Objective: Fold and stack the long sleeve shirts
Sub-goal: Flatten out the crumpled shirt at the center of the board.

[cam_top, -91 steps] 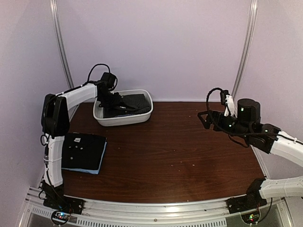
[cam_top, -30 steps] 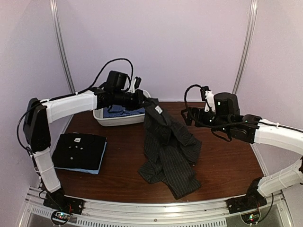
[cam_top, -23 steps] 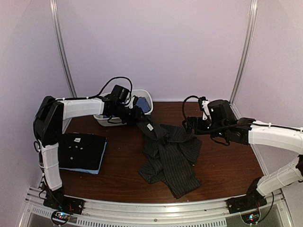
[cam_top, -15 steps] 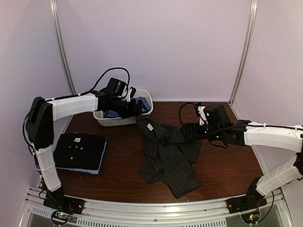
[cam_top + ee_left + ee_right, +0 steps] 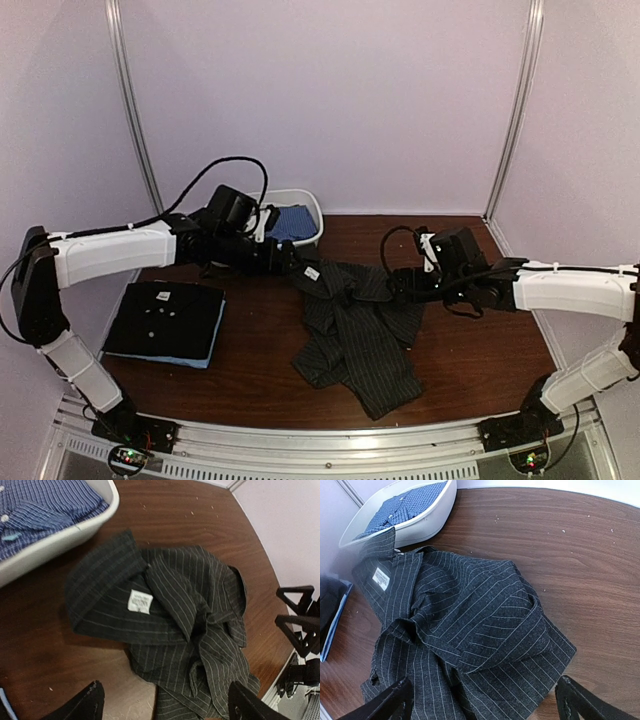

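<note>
A dark charcoal pinstriped long sleeve shirt (image 5: 355, 325) lies crumpled in the middle of the table, its collar with a white label toward the tub. My left gripper (image 5: 290, 266) hovers open over that collar; in the left wrist view the shirt (image 5: 170, 625) lies loose beyond the spread left gripper (image 5: 167, 702). My right gripper (image 5: 397, 285) is open just above the shirt's right side, and the right wrist view has the shirt (image 5: 465, 630) under the right gripper (image 5: 485, 700). A folded black shirt with white buttons (image 5: 168, 320) rests on a light blue one at the left.
A white oval tub (image 5: 316, 215) at the back left holds a blue shirt (image 5: 293, 222), which also shows in the left wrist view (image 5: 35, 515) and the right wrist view (image 5: 405, 505). Bare brown table (image 5: 480, 340) lies right of the crumpled shirt.
My left gripper has opened and let go of the pinstriped shirt, which now lies on the table. The right gripper has come down and left, close to the shirt's right side.
</note>
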`<control>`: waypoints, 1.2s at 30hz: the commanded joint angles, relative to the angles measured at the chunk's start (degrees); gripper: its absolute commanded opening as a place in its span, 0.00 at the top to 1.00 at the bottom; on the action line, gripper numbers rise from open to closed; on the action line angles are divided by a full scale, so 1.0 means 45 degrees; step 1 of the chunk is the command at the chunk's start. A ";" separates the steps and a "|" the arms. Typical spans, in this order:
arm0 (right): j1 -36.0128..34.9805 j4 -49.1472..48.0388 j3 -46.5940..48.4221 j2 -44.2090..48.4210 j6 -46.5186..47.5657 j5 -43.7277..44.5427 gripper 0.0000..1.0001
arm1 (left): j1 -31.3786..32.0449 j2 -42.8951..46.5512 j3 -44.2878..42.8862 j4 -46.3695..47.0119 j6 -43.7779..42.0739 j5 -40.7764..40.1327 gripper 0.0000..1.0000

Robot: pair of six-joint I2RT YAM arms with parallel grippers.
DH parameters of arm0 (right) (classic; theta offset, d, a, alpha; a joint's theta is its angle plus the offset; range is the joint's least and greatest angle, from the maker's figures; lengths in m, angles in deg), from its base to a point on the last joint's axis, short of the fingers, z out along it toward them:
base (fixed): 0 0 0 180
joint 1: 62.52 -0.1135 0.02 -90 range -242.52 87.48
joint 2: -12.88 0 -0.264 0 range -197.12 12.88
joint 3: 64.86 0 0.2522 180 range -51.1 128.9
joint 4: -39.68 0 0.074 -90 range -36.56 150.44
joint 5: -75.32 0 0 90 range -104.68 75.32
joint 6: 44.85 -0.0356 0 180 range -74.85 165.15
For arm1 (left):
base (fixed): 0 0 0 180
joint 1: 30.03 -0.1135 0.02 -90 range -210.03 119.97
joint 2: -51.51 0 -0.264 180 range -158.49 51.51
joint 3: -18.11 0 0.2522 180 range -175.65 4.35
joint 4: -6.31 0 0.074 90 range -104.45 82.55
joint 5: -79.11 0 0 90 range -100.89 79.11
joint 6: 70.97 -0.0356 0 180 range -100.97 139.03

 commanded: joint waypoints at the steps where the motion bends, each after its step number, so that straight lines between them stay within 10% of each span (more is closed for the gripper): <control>1: 0.0070 0.0100 0.0217 -0.0254 0.0457 0.0190 0.00 | 0.1259 -0.0285 0.0734 0.1039 0.0746 0.0126 0.14; 36: -0.0499 -0.0358 0.1383 -0.2044 0.1831 0.0148 0.00 | 0.3325 -0.4526 -0.1361 0.2217 0.2059 0.0864 0.55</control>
